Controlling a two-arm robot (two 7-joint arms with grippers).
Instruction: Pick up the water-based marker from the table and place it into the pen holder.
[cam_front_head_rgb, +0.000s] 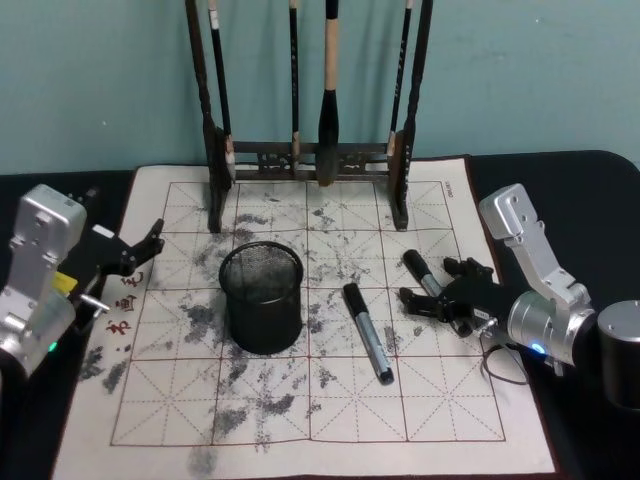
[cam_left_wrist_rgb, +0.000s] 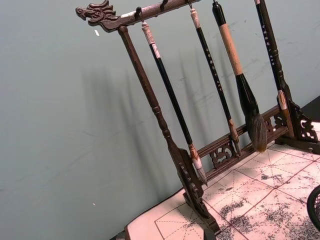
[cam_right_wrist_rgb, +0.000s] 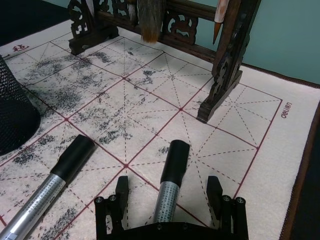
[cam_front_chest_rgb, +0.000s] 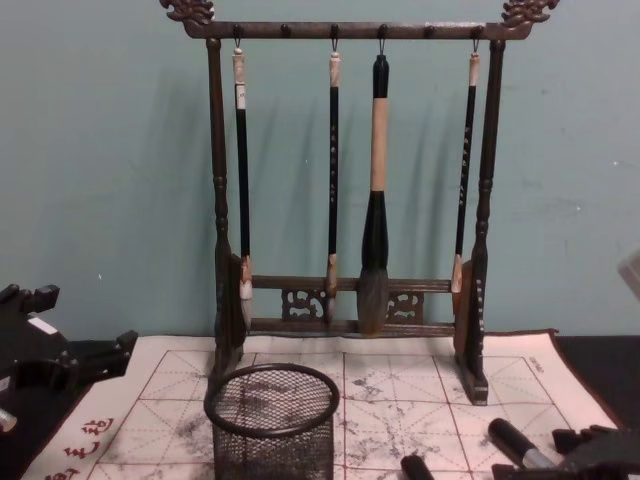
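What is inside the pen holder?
Nothing shows inside the pen holder; its near wall hides part of the floor. The left marker lies beside it on the mat, the right marker between the right gripper's open fingers. The left gripper idles at the mat's left edge.

In my chest view the bottom edge cuts off the base of the pen holder (cam_front_chest_rgb: 271, 425). The marker (cam_right_wrist_rgb: 170, 175) between the fingers of my right gripper (cam_right_wrist_rgb: 168, 184) runs under the gripper body, hiding its near end. Its print is too small to read.

A dark wooden brush rack (cam_left_wrist_rgb: 156, 111) holding four hanging brushes (cam_left_wrist_rgb: 168, 92) stands at the ink-smudged calligraphy mat (cam_left_wrist_rgb: 260, 200)'s wall-side edge.
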